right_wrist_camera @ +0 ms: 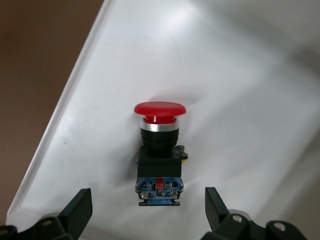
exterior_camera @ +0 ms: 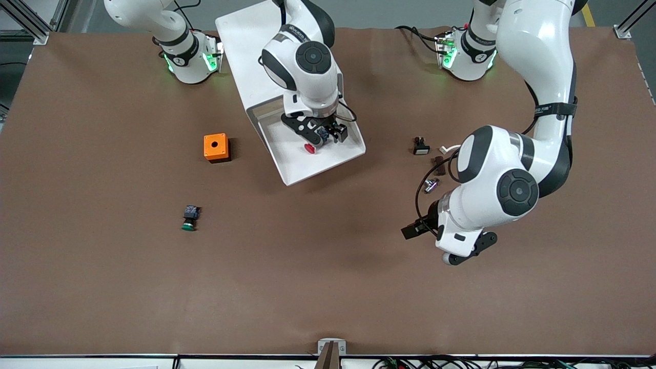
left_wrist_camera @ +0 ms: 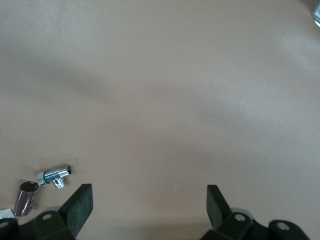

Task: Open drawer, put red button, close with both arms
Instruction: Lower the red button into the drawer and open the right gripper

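On the brown counter (exterior_camera: 102,287): white drawer (exterior_camera: 300,166) pulled open, right gripper (exterior_camera: 322,134) over it, spread wide, red button (right_wrist_camera: 159,150) lying loose inside between the fingers. Left gripper (left_wrist_camera: 150,210) open over bare counter beside small chrome part (left_wrist_camera: 54,175). No legible writing.

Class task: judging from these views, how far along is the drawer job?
Done: the drawer stands open, and the red button lies inside it. In hand: the right claw is over the button, fingers open and apart from it. The left claw waits open over bare table. Left: closing the drawer with both arms.
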